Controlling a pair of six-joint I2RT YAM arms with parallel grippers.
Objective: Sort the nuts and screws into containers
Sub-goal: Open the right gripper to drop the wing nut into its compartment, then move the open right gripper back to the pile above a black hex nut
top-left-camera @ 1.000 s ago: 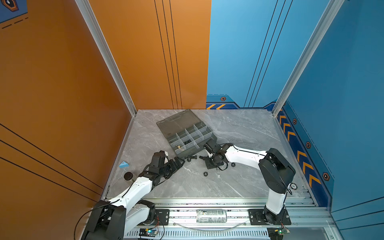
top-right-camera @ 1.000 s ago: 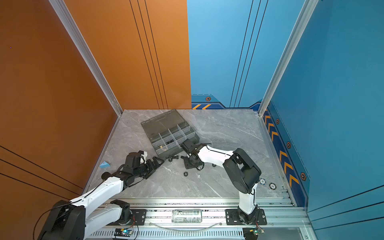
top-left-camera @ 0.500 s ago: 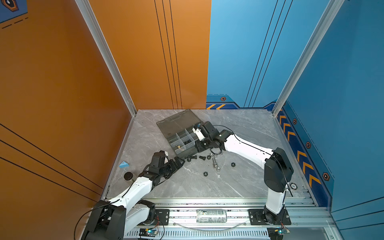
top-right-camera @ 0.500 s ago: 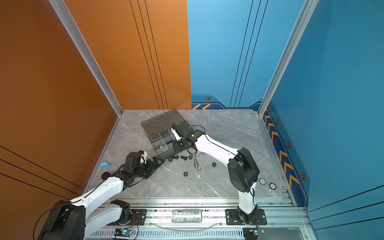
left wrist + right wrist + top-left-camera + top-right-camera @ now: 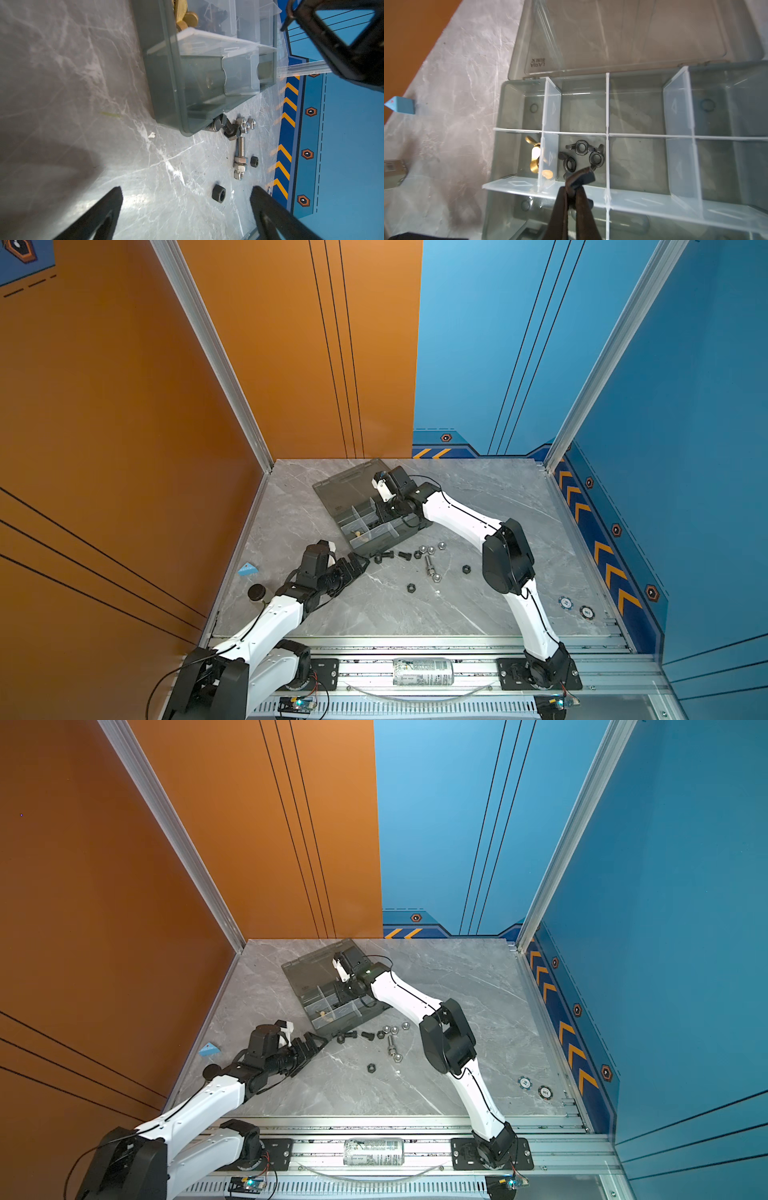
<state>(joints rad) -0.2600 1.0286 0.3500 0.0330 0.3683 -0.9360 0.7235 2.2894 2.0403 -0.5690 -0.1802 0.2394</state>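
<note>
While the right gripper (image 5: 579,184) hangs over the smoky-grey translucent plastic organizer box (image 5: 508,108), its fingers are pinched narrow on a small dark piece (image 5: 582,176), too blurred to tell whether it is a screw or a nut. The piece sits above the compartment that holds three black wing-shaped nuts (image 5: 580,146). Beyond a whitish translucent divider (image 5: 550,158), the neighbouring compartment holds brass-coloured wing nuts (image 5: 534,160). The box's hinged lid (image 5: 633,35) lies open and flat on the grey marbled table (image 5: 456,83).

The left gripper (image 5: 186,188) rests low over the table just beside the box's near corner, its fingers (image 5: 112,203) spread wide and holding nothing. A black hexagonal nut (image 5: 218,193) lies loose just ahead of it. Farther on lies a long shiny silver screw (image 5: 240,148) with a second black nut (image 5: 254,161) just beside its head end. A cluster of shiny silver nuts (image 5: 246,124) and short black screws (image 5: 228,129) lies close to the box's front wall.

A blue wedge-shaped block (image 5: 247,569) and a small round dark-capped jar (image 5: 257,592) stand near the table's left edge, apart from the box.
</note>
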